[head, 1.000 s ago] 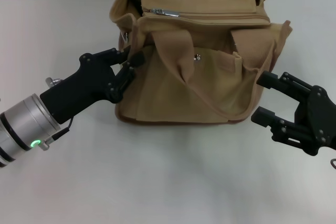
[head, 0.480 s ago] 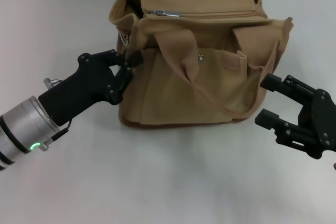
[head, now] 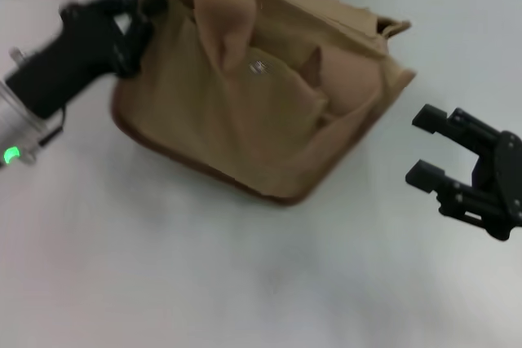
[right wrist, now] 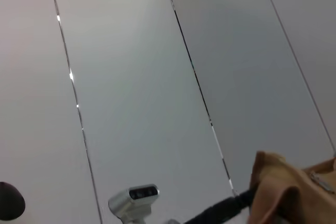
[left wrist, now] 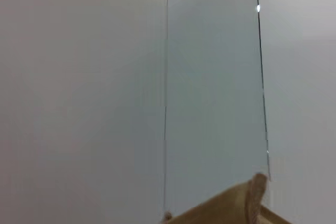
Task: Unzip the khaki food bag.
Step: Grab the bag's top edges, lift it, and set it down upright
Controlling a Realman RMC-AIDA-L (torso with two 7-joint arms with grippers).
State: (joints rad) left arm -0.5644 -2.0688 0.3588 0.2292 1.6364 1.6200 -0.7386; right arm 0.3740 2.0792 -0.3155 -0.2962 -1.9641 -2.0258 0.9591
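The khaki food bag is tipped up on the white table, its left end raised and its front pocket with the metal snap facing the head camera. Its top zipper is hidden. My left gripper is at the bag's upper left corner, shut on the fabric there. My right gripper stands open to the right of the bag, apart from it. A corner of the bag shows in the left wrist view, and another part of the bag in the right wrist view.
The white table stretches in front of the bag. A grey panelled wall stands behind. In the right wrist view my left arm reaches to the bag.
My left gripper has moved up and to the far left, dragging the bag's left end with it. The bag has swung from upright to tilted. The right gripper barely moved.
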